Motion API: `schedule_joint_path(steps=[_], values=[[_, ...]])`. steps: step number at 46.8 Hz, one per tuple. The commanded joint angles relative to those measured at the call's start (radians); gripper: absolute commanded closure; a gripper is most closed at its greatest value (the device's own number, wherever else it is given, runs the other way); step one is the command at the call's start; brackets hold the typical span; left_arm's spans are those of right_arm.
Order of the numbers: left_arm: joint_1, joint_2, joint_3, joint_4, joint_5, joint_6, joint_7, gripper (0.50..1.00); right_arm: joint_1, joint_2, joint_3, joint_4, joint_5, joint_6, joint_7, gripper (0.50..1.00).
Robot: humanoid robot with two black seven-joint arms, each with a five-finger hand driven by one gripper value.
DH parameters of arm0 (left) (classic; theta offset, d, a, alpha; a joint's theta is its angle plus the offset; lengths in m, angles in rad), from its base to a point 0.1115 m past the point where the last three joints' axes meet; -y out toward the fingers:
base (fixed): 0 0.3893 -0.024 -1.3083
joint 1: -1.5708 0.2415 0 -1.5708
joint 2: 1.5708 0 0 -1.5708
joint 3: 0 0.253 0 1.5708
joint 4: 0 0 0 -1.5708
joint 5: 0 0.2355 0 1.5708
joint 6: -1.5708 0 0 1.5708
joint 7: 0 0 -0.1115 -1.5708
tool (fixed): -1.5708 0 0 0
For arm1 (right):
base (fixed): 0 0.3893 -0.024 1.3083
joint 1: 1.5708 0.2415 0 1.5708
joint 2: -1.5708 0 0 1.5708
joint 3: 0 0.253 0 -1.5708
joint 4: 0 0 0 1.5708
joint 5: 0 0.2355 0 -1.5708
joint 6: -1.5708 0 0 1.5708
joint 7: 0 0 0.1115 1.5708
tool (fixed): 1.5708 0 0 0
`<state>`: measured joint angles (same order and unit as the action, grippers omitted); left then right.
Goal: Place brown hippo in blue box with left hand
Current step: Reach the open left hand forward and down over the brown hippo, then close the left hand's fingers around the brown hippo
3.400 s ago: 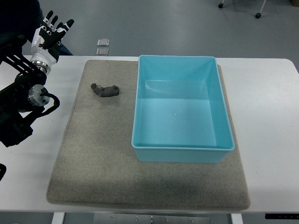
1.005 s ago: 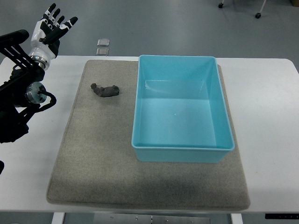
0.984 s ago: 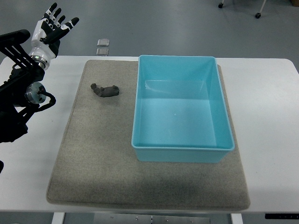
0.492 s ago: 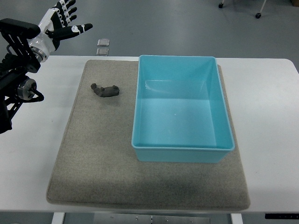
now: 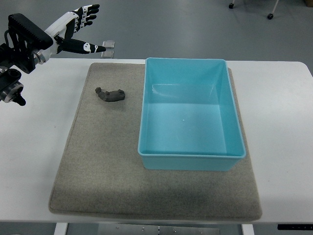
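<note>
White table (image 5: 283, 122) fills most of the view, w/ grey floor beyond its far edge. On it lies a big grey mat (image 5: 98, 171), covering the centre. Blue box (image 5: 190, 113) sits on the mat's right half, open side up, long side running front to back; its far-right corner sits at the mat's edge. Left arm (image 5: 19, 44) comes in at the top-left corner, black links low along the left edge. Left hand (image 5: 73, 29) is raised past the table's far-left edge, fingers (image 5: 88, 11) spread and straight, thumb stretched out toward the right, gripping nothing, well apart from the toy. Brown hippo (image 5: 110, 94) lies on the mat's far-left part, just left of the box but not touching it. Two small grey squares (image 5: 108, 48) lie on the floor just past the far edge.
</note>
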<state>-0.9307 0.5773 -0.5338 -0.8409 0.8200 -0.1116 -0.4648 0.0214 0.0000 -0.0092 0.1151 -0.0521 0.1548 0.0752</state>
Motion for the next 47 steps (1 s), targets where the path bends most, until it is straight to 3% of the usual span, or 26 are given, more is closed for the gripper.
schedule_joint_path(steps=[1,22,36,42,44,47], values=[[-0.002,0.007,0.032,-0.009,0.010,0.000,0.000,0.504,0.000,0.000,0.000,0.000,0.000,0.000,0.000,0.564],[-0.108,0.065,0.374,-0.058,0.090,-0.003,0.008,0.510,0.000,0.000,0.000,0.000,0.000,0.000,0.000,0.564],[-0.128,0.061,0.446,-0.056,0.163,0.015,0.032,0.516,0.000,0.000,0.000,0.000,0.000,0.000,0.000,0.564],[-0.129,0.058,0.446,-0.058,0.169,0.017,0.066,0.536,0.000,0.000,0.000,0.000,-0.002,0.000,0.000,0.564],[-0.128,0.056,0.446,-0.056,0.169,0.017,0.072,0.576,0.000,0.000,0.000,0.000,0.000,0.000,0.000,0.564],[-0.128,0.053,0.456,-0.056,0.169,0.017,0.075,0.598,0.000,0.000,0.000,0.000,-0.002,0.000,0.000,0.564]])
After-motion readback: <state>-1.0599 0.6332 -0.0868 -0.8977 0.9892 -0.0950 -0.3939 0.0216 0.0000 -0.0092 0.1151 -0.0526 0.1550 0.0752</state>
